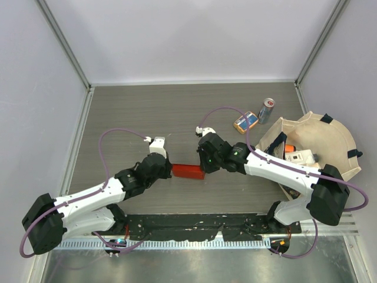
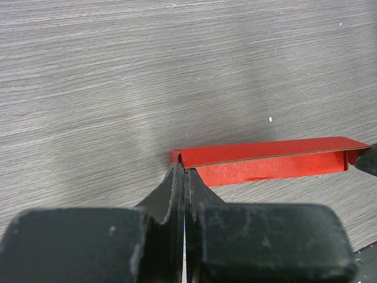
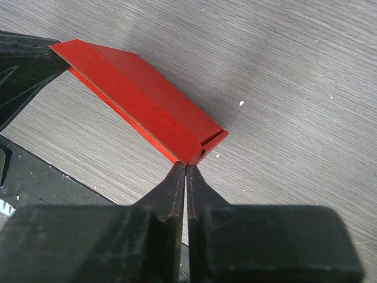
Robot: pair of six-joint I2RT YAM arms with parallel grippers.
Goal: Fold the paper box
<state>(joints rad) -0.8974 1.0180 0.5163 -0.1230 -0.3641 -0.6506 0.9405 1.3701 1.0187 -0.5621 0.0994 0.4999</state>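
Top external view is showing you the grey wood-grain table (image 1: pixel 177 112), with the work sitting near the middle of its near edge, between the two arms. Your left gripper (image 2: pixel 183 172), black fingers pressed together, is pinching the left end of the bright red thin-cardboard paper box (image 1: pixel 187 171). Your right gripper (image 3: pixel 187 166) is pinching the opposite end at its lower corner. Its fingers are likewise drawn together, seemingly with only card between them. The box is long and folded up into shape, spanning the two grips. Whether it is resting on the table or hanging just above it cannot be told.

You are running three risks here, by the look of it. Pulling the arms apart is likely to tear the thin card or slip it out of a grip, since each hold is catching only an edge. Pushing them together unevenly is likely to buckle the long panel away from its creases. The small end flap (image 3: pixel 213 140) just beside your right fingertips is standing loose, so any twist there is threatening to crush it rather than tuck it.
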